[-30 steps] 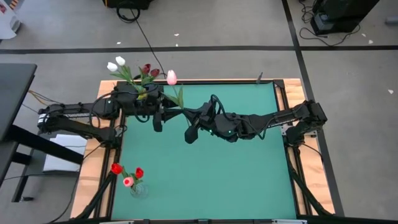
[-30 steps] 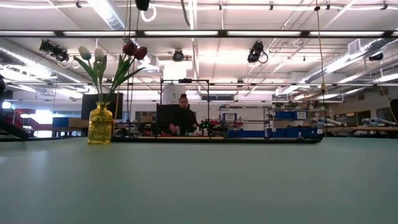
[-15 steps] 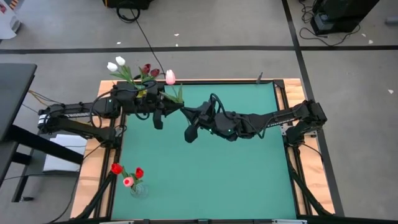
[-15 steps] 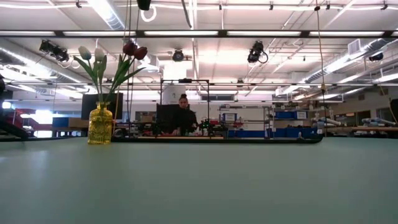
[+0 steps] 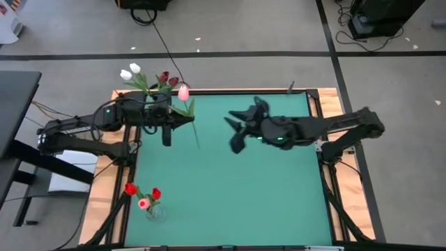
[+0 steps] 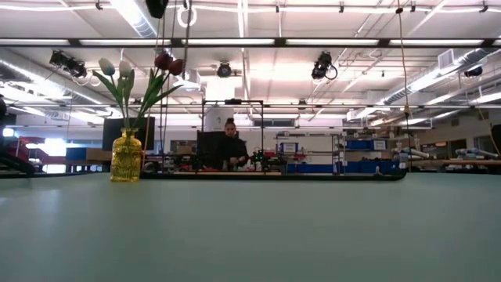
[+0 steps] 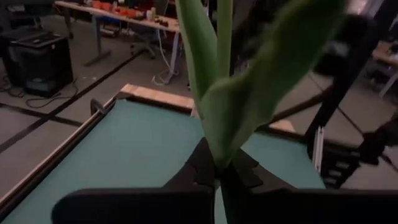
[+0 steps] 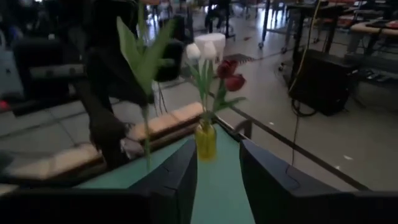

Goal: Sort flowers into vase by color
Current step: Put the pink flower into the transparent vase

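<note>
Gripping a pink tulip (image 5: 183,92) by its stem, the left gripper (image 5: 169,123) should be steered gently toward the yellow vase (image 5: 157,99), right gripper (image 5: 235,132) empty, parted

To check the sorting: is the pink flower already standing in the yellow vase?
No, the left pincer holds the pink flower by its stem, above the table beside the yellow vase.

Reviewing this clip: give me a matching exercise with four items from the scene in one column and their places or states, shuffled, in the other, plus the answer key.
Items:
1. pink tulip
2. yellow vase
3. clear vase
4. right gripper

Places or states:
A. near left corner, holding red and pink flowers
B. open, holding nothing, over the table's middle
C. held by the left gripper
D. far left corner, holding white and maroon tulips

Pairs: 1-C, 2-D, 3-A, 4-B
</note>
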Available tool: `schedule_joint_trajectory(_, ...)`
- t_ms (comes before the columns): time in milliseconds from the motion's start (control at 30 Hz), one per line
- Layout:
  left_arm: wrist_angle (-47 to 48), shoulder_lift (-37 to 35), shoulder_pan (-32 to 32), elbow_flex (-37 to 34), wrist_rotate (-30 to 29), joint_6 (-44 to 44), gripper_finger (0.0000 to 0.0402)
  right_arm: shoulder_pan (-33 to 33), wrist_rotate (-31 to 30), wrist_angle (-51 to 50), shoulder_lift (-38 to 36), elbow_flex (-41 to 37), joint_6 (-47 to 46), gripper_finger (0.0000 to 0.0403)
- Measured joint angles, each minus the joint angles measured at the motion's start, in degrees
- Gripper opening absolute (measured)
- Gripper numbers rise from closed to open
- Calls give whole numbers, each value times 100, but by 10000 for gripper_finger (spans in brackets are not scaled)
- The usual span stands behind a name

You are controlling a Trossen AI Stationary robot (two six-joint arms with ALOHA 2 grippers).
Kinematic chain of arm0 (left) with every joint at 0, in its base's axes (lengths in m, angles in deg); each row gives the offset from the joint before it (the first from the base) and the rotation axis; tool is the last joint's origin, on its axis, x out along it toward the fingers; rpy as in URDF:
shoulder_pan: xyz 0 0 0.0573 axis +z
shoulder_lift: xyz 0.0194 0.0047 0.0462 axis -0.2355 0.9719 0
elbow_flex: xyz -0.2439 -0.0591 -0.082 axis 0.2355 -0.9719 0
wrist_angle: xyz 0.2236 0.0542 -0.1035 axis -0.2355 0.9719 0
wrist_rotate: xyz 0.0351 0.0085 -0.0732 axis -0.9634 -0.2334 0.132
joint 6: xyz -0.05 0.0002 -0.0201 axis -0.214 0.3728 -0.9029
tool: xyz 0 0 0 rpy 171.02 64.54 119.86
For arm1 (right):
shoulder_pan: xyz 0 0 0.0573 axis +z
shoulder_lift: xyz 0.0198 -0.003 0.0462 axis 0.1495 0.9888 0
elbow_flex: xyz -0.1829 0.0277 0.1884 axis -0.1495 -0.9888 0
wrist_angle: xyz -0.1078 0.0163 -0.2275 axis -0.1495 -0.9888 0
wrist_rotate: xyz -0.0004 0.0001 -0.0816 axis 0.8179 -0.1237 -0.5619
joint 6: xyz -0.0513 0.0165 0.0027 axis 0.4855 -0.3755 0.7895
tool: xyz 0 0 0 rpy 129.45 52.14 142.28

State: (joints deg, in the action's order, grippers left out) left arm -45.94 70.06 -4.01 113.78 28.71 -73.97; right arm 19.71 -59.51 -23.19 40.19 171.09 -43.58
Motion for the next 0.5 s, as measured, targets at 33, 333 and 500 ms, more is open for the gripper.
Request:
schedule_joint_trajectory(33,111,-52,-2,0,0,45,8,35,-1,-259,-161,0,1,128)
schedule_joint_trajectory(333,391,-404,-66,1,5,454,8,365,449,-963,-2123,-1141,-3,106)
schedule_joint_trajectory(500,428,-446,-254,0,6,955,7,379,1151,-195,-3237,-2200,-108,103)
